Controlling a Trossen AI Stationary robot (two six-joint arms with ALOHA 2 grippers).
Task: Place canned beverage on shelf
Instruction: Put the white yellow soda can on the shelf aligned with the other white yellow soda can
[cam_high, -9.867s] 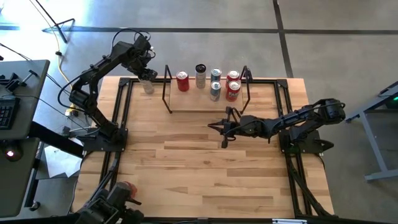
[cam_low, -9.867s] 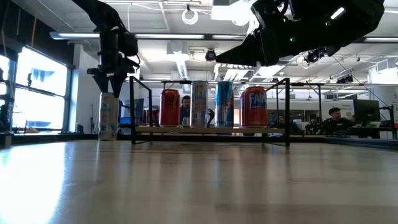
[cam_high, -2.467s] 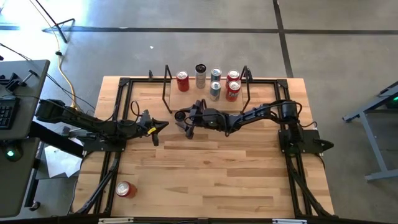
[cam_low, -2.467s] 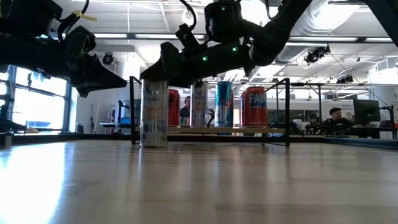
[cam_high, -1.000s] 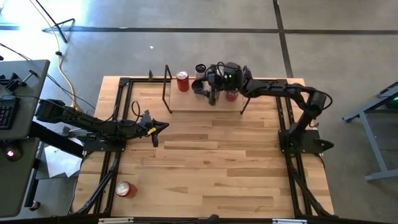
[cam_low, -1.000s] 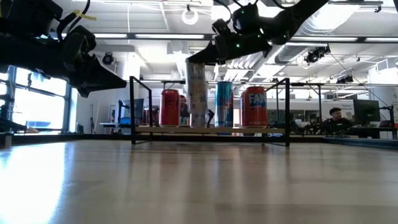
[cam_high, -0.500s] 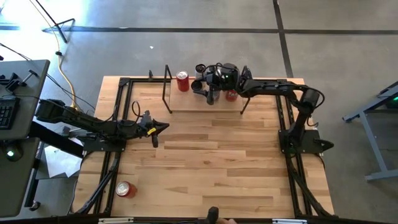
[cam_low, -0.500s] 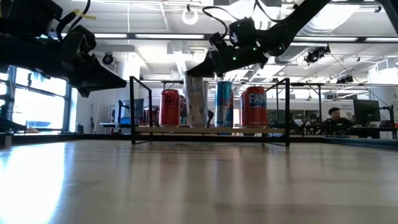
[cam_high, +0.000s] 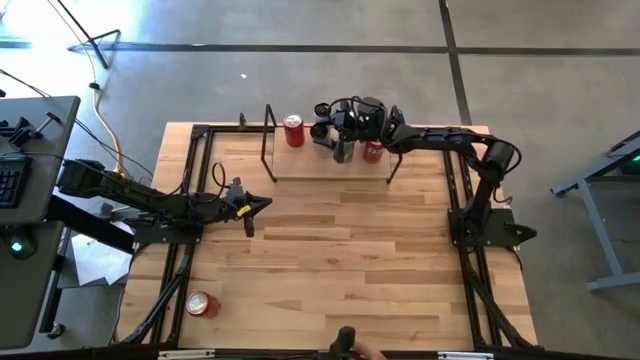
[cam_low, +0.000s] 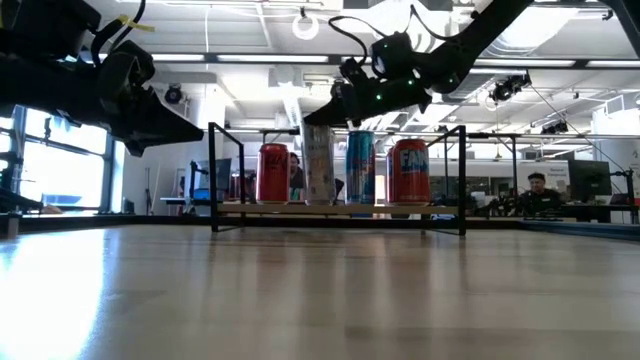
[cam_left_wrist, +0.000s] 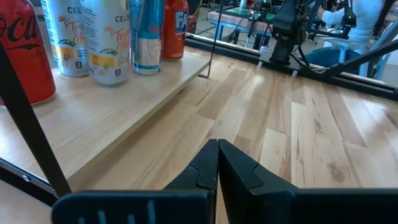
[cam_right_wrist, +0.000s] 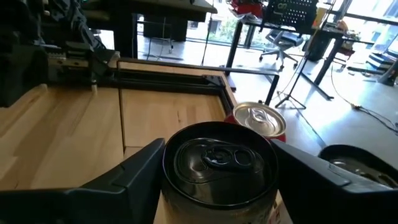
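Note:
The canned beverage (cam_low: 318, 165), a slim pale can with a black top (cam_right_wrist: 219, 158), stands on the shelf (cam_low: 340, 209) between a red can (cam_low: 273, 172) and a blue can (cam_low: 360, 165). My right gripper (cam_low: 328, 112) reaches over the shelf from the right and is opening around the can's top end. In the high view the can (cam_high: 320, 131) is at the shelf's left half. My left gripper (cam_high: 252, 207) hovers shut over the table's left side, with nothing in it; its wrist view shows the fingers closed (cam_left_wrist: 217, 163). My right gripper has the can's top end (cam_right_wrist: 171, 177) between its two fingers, one on each side just under the rim. The fingers (cam_right_wrist: 134, 174) slant down from the table's right side. The can stands upright with its bottom on the shelf board (cam_low: 318, 207).
Several other cans stand on the shelf, among them a red one (cam_high: 293, 130), a dark-topped one (cam_high: 322, 108) and a red one (cam_high: 374, 150) on the right. Thin black rod frames (cam_high: 268, 140) close the shelf's ends. A red can (cam_high: 200, 304) stands near the table's near left corner.
My right gripper has carried the can up onto the shelf. The can hung above the board, tipped for a moment, and now stands upright on the shelf.

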